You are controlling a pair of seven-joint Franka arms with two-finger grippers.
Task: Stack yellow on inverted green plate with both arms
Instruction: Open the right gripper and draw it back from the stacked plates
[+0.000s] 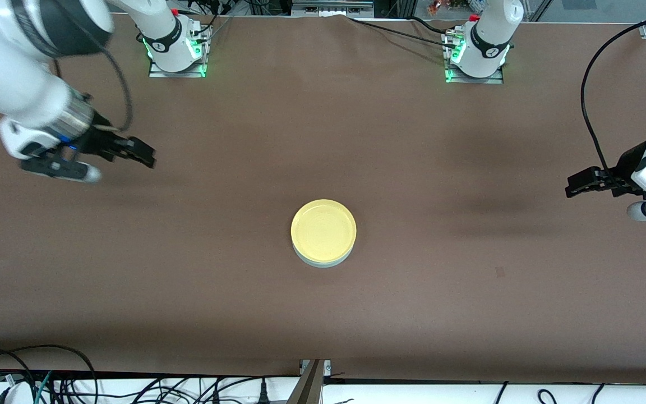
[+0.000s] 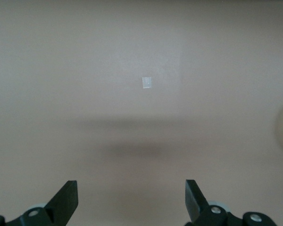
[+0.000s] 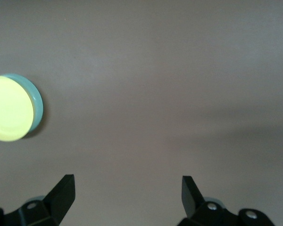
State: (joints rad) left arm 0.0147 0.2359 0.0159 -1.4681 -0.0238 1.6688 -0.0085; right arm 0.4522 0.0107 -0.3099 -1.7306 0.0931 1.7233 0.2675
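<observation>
Yellow (image 1: 323, 229) sitting square on green plate (image 1: 323, 261) mid-table (image 1: 323, 112), green rim just peeking out beneath. Left gripper (image 1: 578, 186) and right gripper (image 1: 142, 154) both hanging well apart from green plate, fingers spread, empty. Risking a nudge off-centre if swinging low past.

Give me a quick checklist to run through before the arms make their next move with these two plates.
1. Yellow plate on top of the green plate: ok.
2. Stack sits level on the brown table, mid-table: ok.
3. Green plate upside down: cannot tell, only its rim shows.
4. Left gripper open and empty, over the left arm's end of the table: ok.
5. Right gripper open and empty, over the right arm's end: ok.
6. Both grippers clear of the stack: ok.
</observation>
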